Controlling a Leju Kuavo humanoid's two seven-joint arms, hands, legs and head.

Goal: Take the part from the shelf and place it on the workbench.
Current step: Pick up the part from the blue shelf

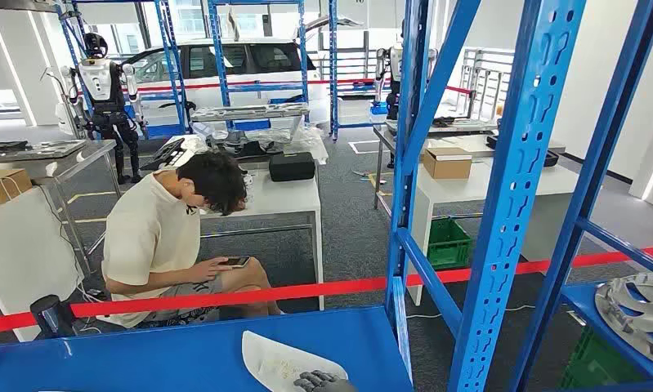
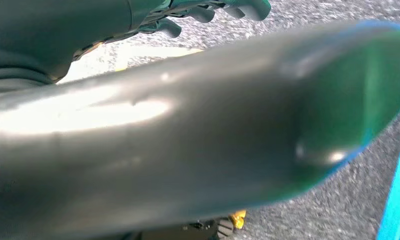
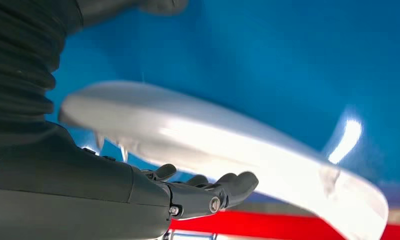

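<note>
The white part [image 1: 284, 361] lies on the blue shelf [image 1: 143, 355], near its front edge. The right hand [image 1: 323, 381] rests at the part's near rim, fingers [image 3: 228, 187] over its top side, not clamped. Slide them under it before lifting. The left hand [image 2: 197, 12] is open, not clenched.

This looks like a robotics test hall set up as a mock car-parts workshop. Tall blue steel racks [image 1: 515, 163] with perforated uprights fill the right half of the frame. A humanoid robot [image 1: 104, 90] stands at upper left beside a white car [image 1: 241, 69]. White benches [image 1: 284, 198] with cardboard boxes [image 1: 447, 162] occupy the centre, and red barrier tape [image 1: 323, 287] crosses the lower part. At lower right, what seems to be a wheel cover [image 1: 640, 309] lies on a shelf.
</note>
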